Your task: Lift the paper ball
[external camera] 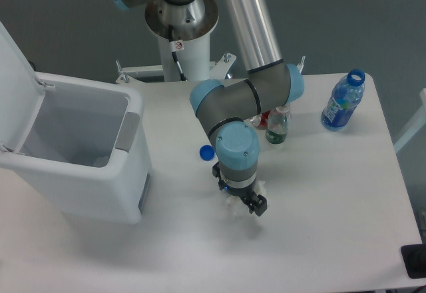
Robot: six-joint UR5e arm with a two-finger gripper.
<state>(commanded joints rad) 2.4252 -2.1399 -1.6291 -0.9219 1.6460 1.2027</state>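
Arm bent low, fingers (pixel 258 204) downward

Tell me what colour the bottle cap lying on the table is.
Blue; the bottle cap shows in the fixed camera view, beside the arm.

Gripper (pixel 243 198) points down at the worktop (pixel 319 193), fingers (pixel 258 206) straddling the paper ball (pixel 237 204); contact unclear. Blue cap (pixel 207 152) lies up-left of the fingers. Open white bin (pixel 80 153) far left; blue bottle (pixel 343 100) far upper right.
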